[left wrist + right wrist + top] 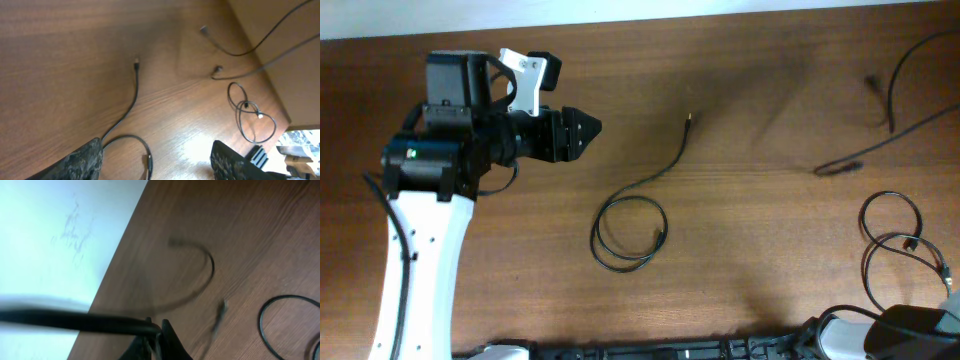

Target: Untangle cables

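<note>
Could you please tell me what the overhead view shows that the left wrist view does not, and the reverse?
Only overhead: the white left arm and the whole coil of the thin black centre cable. Only left wrist: the wide gap between the left gripper's dark mottled fingers, and the brown wooden table's side edge. Both: the centre cable's tail and plug, and the looped black cable at the right.

**One arm reaching, one arm held high**

The left arm (420, 250) comes up from the near edge of the table and bends to the right. Its gripper (582, 128) points sideways above the table, and its fingers (82, 160) are spread wide apart. The right arm (910, 325) is held high at the near right corner. Its gripper (156, 331) is pinched tight on a black cable (75, 320).
</note>
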Motion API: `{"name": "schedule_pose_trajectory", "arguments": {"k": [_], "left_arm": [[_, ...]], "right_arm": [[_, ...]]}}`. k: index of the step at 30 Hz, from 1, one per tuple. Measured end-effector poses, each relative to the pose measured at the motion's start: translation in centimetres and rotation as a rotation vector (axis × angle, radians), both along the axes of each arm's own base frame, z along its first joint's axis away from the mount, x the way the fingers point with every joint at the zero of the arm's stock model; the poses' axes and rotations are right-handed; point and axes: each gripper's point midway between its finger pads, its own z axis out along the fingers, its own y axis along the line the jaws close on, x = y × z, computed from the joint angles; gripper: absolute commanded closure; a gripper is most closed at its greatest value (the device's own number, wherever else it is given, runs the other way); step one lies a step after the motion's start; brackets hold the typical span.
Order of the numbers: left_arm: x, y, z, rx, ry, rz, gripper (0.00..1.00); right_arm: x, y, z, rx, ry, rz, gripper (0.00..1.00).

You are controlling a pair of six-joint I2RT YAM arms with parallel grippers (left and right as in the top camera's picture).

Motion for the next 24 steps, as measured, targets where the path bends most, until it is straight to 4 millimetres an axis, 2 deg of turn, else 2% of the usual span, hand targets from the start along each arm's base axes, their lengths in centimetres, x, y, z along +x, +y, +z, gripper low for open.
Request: {"name": "schedule_pose_trajectory", "arguments": {"k": [1, 2, 3, 4, 6, 8, 9, 11, 14, 16, 18, 21, 22, 24], "left_arm": [[0.3, 0.1, -0.7, 0.011, 0.020, 0.007, 0.30], [0.7, 0.2, -1.7, 0.023, 0.051, 0.013, 0.30], [0.9, 0.3, -2.2, 0.030, 0.067, 0.017, 0.30], [1.0, 0.3, -2.8, 0.036, 0.087, 0.019, 0.30], [1.2, 0.4, -4.1, 0.049, 0.134, 0.023, 0.28], [1.0, 1.2, -5.6, 0.099, 0.192, 0.050, 0.19], [0.6, 1.9, -6.3, 0.139, 0.220, 0.070, 0.18], [0.0, 3.4, -7.4, 0.226, 0.258, 0.111, 0.11], [-0.4, 4.6, -9.0, 0.297, 0.289, 0.141, 0.13], [-1.6, 5.0, -11.7, 0.325, 0.362, 0.138, 0.13], [-2.4, 5.2, -13.6, 0.337, 0.407, 0.134, 0.13], [-4.6, 5.2, -17.9, 0.345, 0.505, 0.115, 0.13], [-5.4, 5.2, -19.3, 0.347, 0.532, 0.110, 0.13], [-6.0, 5.3, -21.0, 0.348, 0.553, 0.105, 0.15]], "right_arm": [[-0.2, -0.3, -0.1, -0.021, 0.010, 0.007, 0.48], [-0.2, -0.3, -0.1, -0.044, 0.018, 0.025, 0.18], [-0.2, -0.2, -0.3, -0.045, 0.027, 0.034, 0.03], [-0.3, 0.0, -1.0, -0.040, 0.057, 0.049, 0.01], [-1.0, 0.6, -3.8, 0.027, 0.155, 0.075, 0.02], [-2.0, 1.5, -6.6, 0.123, 0.264, 0.084, 0.02], [-2.5, 2.0, -7.8, 0.167, 0.311, 0.088, 0.02], [-2.7, 3.3, -8.9, 0.183, 0.370, 0.154, 0.02], [-1.5, 8.5, -9.2, 0.127, 0.426, 0.392, 0.01], [-0.9, 12.7, -9.4, 0.079, 0.458, 0.577, 0.01], [-1.3, 18.0, -9.7, 0.035, 0.506, 0.795, 0.02], [-2.0, 23.9, -9.9, -0.038, 0.538, 1.040, 0.01], [-2.5, 26.9, -9.9, -0.068, 0.542, 1.146, 0.01], [-4.3, 32.2, -11.5, -0.107, 0.574, 1.327, 0.01]]}}
